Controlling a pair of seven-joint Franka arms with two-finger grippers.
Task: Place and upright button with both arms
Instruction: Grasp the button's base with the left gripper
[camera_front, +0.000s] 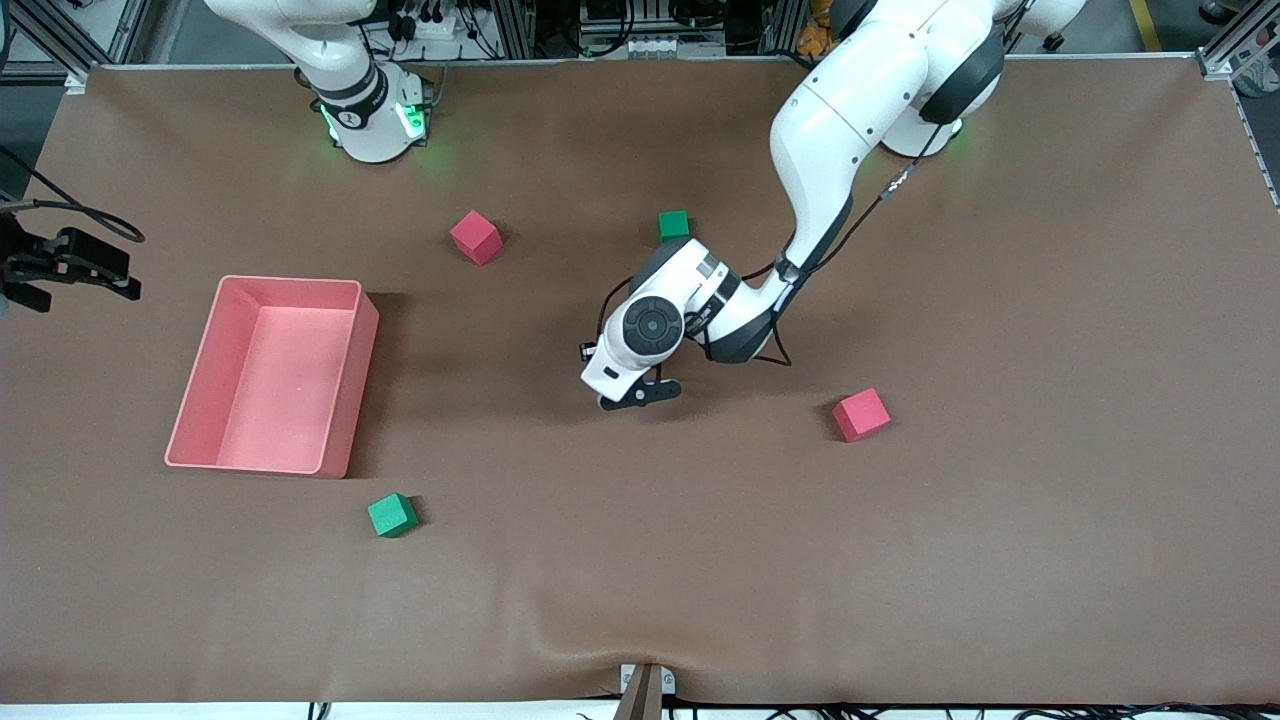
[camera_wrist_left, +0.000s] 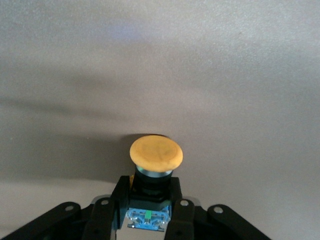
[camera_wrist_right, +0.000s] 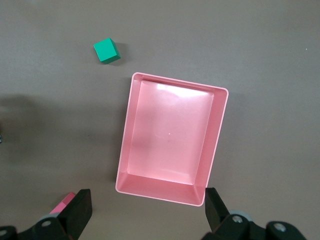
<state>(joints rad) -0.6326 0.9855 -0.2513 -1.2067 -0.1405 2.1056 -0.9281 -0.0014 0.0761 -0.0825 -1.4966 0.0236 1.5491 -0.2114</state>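
Two fingers (camera_wrist_left: 111, 212) of the left gripper (camera_wrist_left: 148, 212) clamped on the button (camera_wrist_left: 155, 152) by its black body, orange cap poking out past the tips, low over mid-surface (camera_front: 1000, 550), brown and felt-like. Right gripper (camera_wrist_right: 147, 212) up over the pink bin (camera_wrist_right: 127, 150), fingers spread wide. Counted: two green cubes (camera_front: 392, 515) (camera_front: 674, 225), two pink cubes (camera_front: 476, 237) (camera_front: 861, 415), one bin.

No legible text, label, brand, number or sign appears on any surface in the front, left wrist or right wrist views
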